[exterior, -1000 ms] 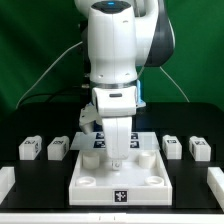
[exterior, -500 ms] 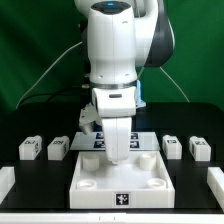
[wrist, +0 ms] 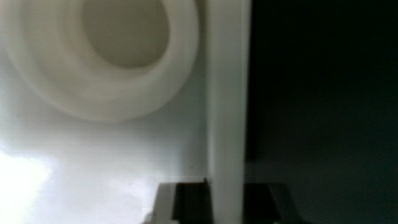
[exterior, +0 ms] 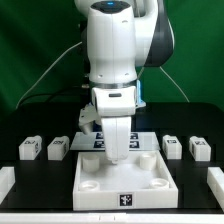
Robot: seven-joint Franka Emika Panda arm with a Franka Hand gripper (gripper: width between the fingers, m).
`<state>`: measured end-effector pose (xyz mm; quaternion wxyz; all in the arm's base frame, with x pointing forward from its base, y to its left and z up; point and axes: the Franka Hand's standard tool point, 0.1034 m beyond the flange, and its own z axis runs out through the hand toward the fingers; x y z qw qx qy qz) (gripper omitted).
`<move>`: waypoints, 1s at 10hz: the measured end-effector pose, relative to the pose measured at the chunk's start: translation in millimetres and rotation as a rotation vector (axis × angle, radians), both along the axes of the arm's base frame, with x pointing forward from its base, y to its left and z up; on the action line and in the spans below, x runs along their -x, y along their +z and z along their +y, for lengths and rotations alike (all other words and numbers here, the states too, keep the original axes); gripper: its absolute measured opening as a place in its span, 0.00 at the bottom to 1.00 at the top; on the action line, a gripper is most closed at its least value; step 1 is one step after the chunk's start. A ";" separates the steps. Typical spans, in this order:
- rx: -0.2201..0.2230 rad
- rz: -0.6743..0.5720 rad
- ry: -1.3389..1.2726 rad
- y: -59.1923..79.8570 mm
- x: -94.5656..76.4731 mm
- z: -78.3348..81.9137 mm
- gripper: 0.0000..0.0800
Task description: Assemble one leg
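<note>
Four short white legs with tag markers stand on the black table: two at the exterior view's left (exterior: 28, 149) (exterior: 58, 148) and two at its right (exterior: 171, 146) (exterior: 200, 149). The large white square panel (exterior: 110, 178) with corner holes lies in the middle front. My gripper (exterior: 117, 157) is low at the panel's far edge. In the wrist view my gripper (wrist: 228, 203) has its dark fingers (wrist: 183, 203) on either side of the panel's raised rim (wrist: 226, 120), shut on it. A round corner hole (wrist: 116, 30) shows close by. No leg is held.
The marker board (exterior: 92, 141) lies behind the panel, partly hidden by the arm. White corner pieces sit at the table's front left (exterior: 5, 180) and front right (exterior: 215, 180). A green backdrop and cables are behind the arm.
The panel has slid a little toward the front of the table and slightly to the exterior view's right, with my gripper on its far rim. The legs have not moved.
</note>
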<state>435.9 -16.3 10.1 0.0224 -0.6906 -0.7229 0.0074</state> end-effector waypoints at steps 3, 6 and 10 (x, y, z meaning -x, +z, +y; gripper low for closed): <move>-0.003 -0.012 -0.019 3.3 -9.5 11.8 0.08; -0.021 -0.003 -0.033 4.3 -32.8 49.5 0.08; -0.043 -0.004 -0.064 2.6 -59.7 77.3 0.08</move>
